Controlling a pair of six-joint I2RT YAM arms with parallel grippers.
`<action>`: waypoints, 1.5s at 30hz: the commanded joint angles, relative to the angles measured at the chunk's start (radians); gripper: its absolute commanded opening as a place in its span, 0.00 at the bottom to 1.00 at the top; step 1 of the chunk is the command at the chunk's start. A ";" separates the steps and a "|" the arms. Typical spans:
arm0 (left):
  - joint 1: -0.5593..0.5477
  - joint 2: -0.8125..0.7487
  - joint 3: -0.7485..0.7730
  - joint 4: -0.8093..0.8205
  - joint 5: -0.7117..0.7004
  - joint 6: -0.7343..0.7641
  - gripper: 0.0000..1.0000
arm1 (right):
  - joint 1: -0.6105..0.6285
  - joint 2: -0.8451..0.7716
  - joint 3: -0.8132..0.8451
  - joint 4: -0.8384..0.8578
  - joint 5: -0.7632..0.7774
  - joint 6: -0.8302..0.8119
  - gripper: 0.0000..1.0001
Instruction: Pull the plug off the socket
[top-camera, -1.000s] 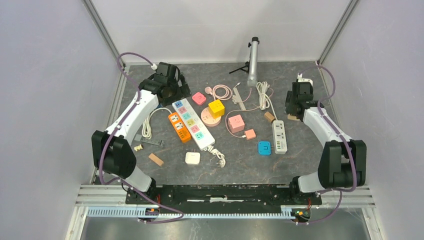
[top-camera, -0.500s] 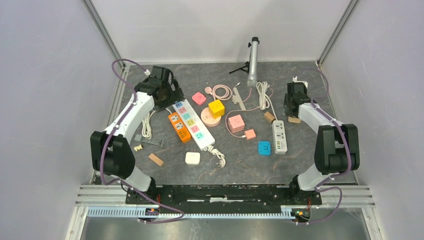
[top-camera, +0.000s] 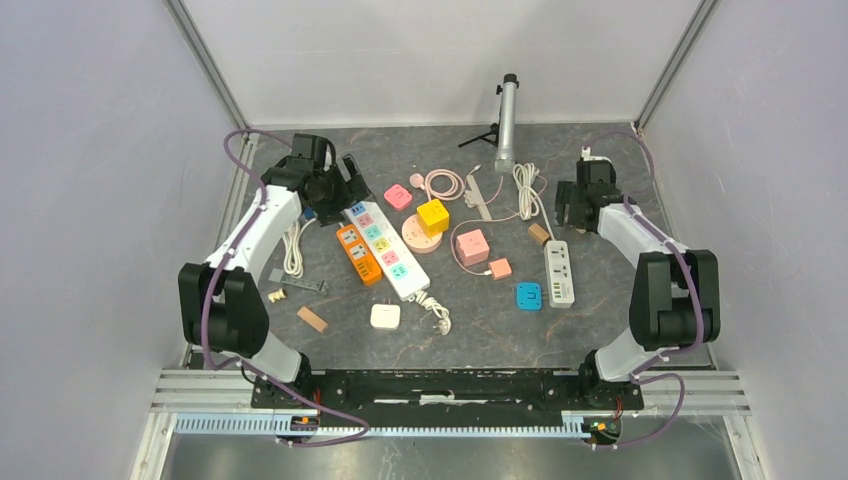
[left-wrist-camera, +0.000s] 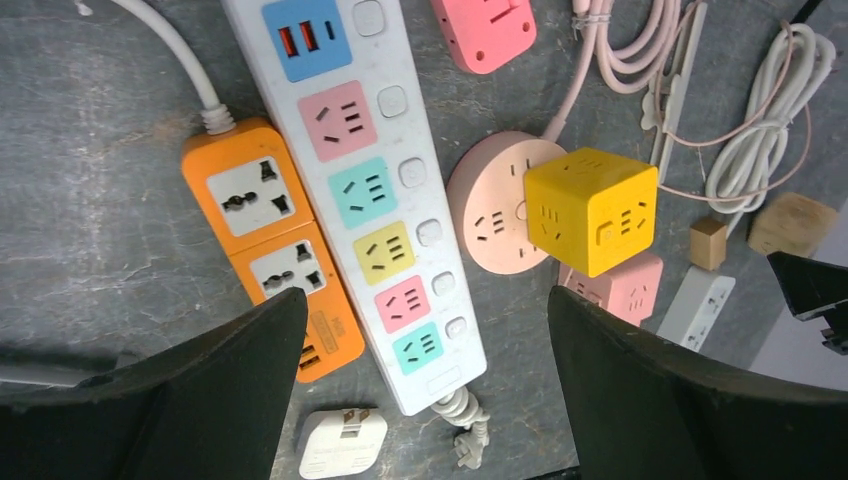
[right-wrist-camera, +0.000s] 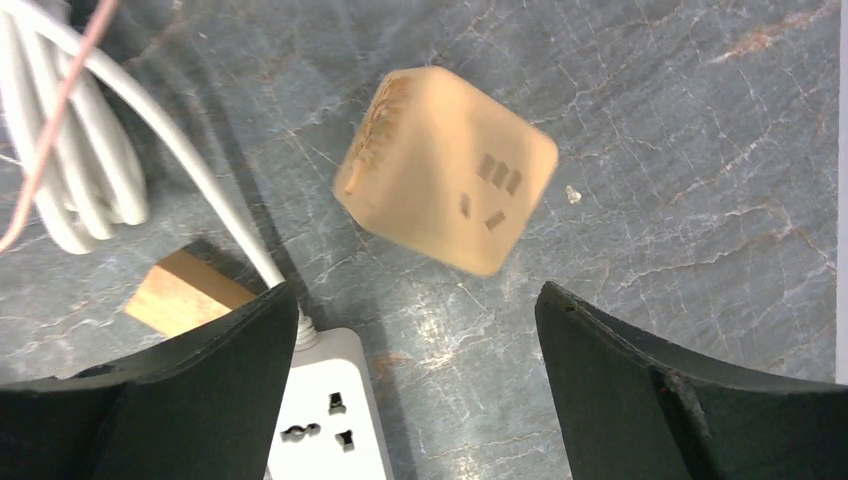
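Left gripper (left-wrist-camera: 425, 300) is open wide, and there is nothing between its two black fingers (left-wrist-camera: 200, 400). It hangs over the long white power strip (left-wrist-camera: 370, 190) with the coloured squares on it. An orange strip (left-wrist-camera: 270, 250) lies right against that white one.

The yellow cube (left-wrist-camera: 592, 208) is the plug. It sits on top of the round pink socket (left-wrist-camera: 490, 215) and covers one side of it. It is not between the fingers; it is off to the side, past one of them. A pink cube (left-wrist-camera: 625, 288) peeks out just behind the yellow cube. A small white plug block (left-wrist-camera: 345, 445) lies near the end of the long white strip.

The right gripper (right-wrist-camera: 412, 295) is open wide too and holds nothing. Under it a tan cube (right-wrist-camera: 445, 170) with little slots rests on the dark table (top-camera: 600, 320); it looks blurry. A short white strip (right-wrist-camera: 330, 420) pokes out by one finger. A small wooden block (right-wrist-camera: 185, 290) lies just beside its cord, and a bundle of white cord (right-wrist-camera: 60, 170) is near.

Seen from above, the right gripper is at the far right side of the table, well apart from the yellow cube
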 joint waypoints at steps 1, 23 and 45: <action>-0.003 0.014 -0.011 0.060 0.092 -0.025 0.95 | -0.003 -0.080 0.058 0.027 -0.072 0.002 0.92; -0.135 0.207 -0.057 0.128 0.193 -0.037 0.68 | 0.424 -0.248 0.088 0.365 -0.562 -0.084 0.97; -0.153 0.303 -0.044 0.317 0.178 -0.108 0.53 | 0.633 0.272 0.447 0.074 -0.286 -0.011 0.90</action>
